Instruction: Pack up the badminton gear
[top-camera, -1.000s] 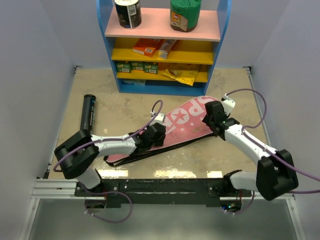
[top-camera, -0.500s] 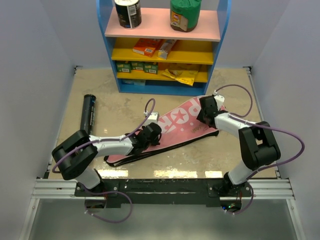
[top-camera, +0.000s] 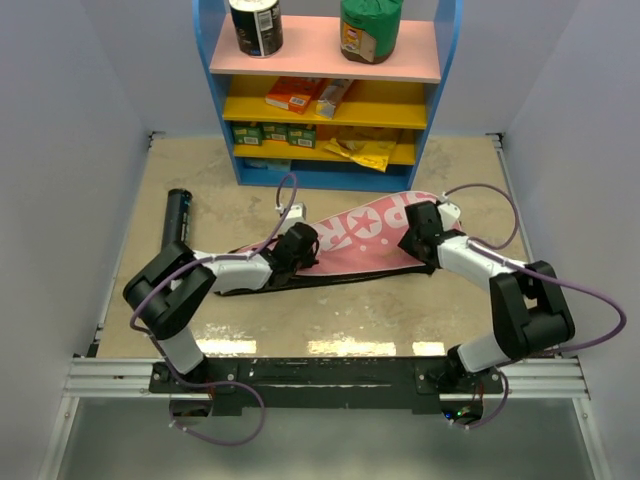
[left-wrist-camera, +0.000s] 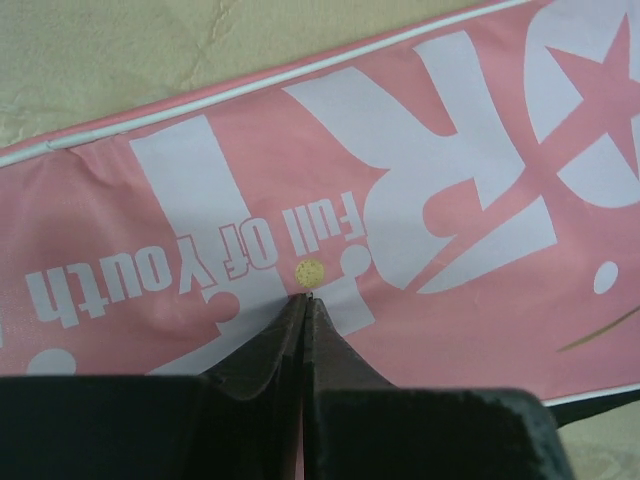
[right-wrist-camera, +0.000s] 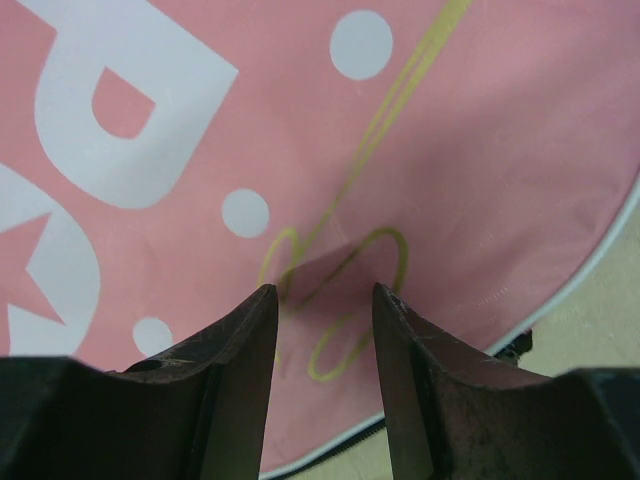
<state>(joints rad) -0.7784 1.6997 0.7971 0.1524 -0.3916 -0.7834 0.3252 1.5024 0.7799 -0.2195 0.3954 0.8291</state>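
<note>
Both arms were busy with the pink racket bag (top-camera: 360, 240): the left gripper (left-wrist-camera: 305, 300) was squeezed shut with its tips on the cloth, and the right gripper (right-wrist-camera: 325, 290) was half open and holding nothing, so I think it needed a good grab next.

The racket bag (top-camera: 360, 235) lies mid-table (top-camera: 300, 325), slanting from near left to far right. The tube (top-camera: 177, 220) lies to its left, well apart. The shelf unit (top-camera: 318, 45) stands behind both at the far edge, with a can (top-camera: 256, 25) on top at left and a jar (top-camera: 370, 28) at right. The left gripper (top-camera: 298, 243) sits on the bag's left half, the right gripper (top-camera: 415, 232) on its right end.
</note>
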